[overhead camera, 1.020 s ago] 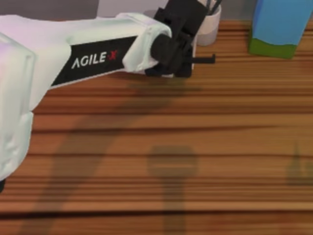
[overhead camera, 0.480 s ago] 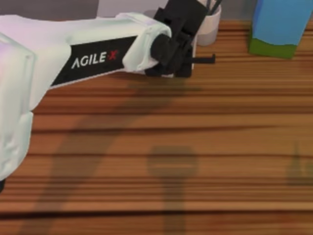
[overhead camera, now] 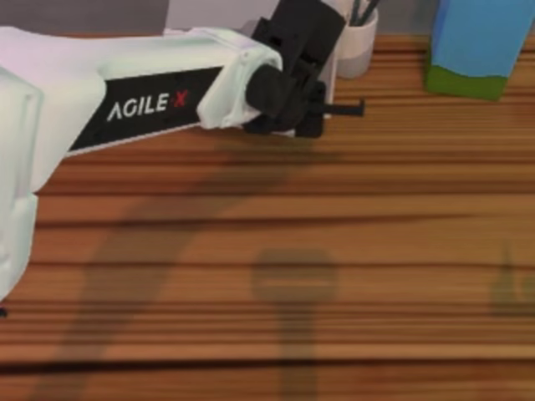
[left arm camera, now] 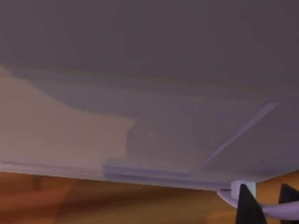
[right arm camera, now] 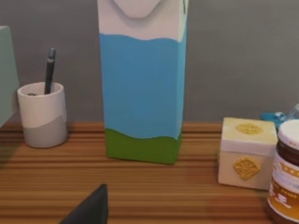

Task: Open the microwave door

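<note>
The left gripper [overhead camera: 322, 75] is held at the back of the table, just right of centre, against the microwave [overhead camera: 219, 14]. In the left wrist view the door [left arm camera: 154, 126] fills the frame, and the two dark fingertips [left arm camera: 247, 205] are seen narrowly set on either side of the white handle [left arm camera: 243, 187]. A cup [right arm camera: 43, 114], a carton [right arm camera: 141, 84], a box [right arm camera: 246, 153] and a jar [right arm camera: 286, 172] are shown by the right wrist view; whether the right gripper [right arm camera: 91, 207] is open cannot be told.

Left arm [overhead camera: 125, 92]: white rounded shell, black side panel marked "AGILE X" in white, red X. Black wrist and gripper [overhead camera: 347, 107], dark pointed fingertips [left arm camera: 247, 205].
</note>
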